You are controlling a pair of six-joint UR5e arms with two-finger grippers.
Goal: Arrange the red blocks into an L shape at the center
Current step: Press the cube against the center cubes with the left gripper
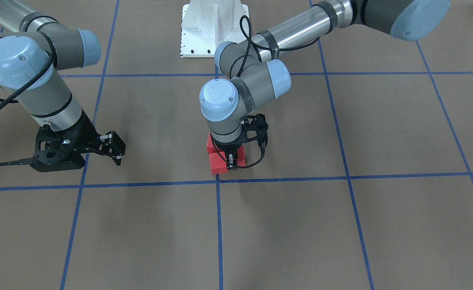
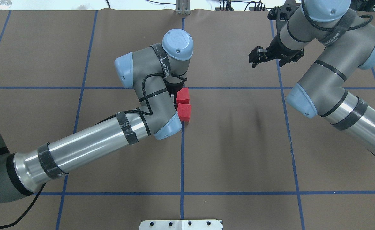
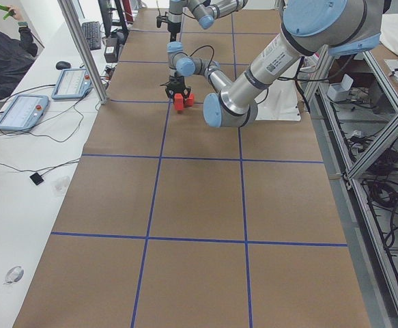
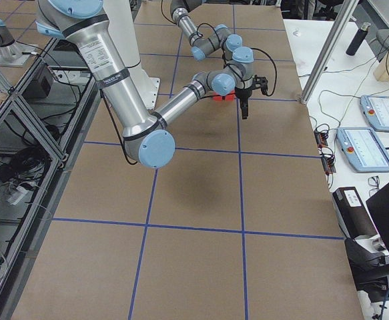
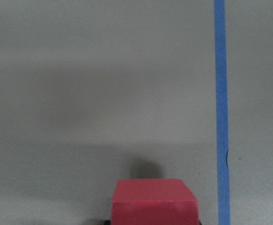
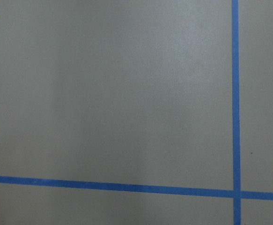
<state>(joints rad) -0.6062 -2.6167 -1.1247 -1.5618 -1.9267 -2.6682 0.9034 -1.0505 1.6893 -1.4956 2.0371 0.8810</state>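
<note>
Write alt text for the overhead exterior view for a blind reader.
The left arm reaches from the lower left, wrist bent down over red blocks beside the center crossing of blue tape; two touching cubes show, and the arm may hide more. The right gripper hangs over the brown surface at upper right, jaws open.

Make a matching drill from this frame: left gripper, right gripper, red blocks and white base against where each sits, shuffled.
Things:
1. left gripper
2. right gripper
3. red blocks
4. white base

Places:
A. on the robot's side of the grid, clear of both arms' tools
B. grouped right beside a blue tape crossing
C. down among the blocks
D. open, off to one side, holding nothing

Pairs: 1-C, 2-D, 3-B, 4-A
</note>
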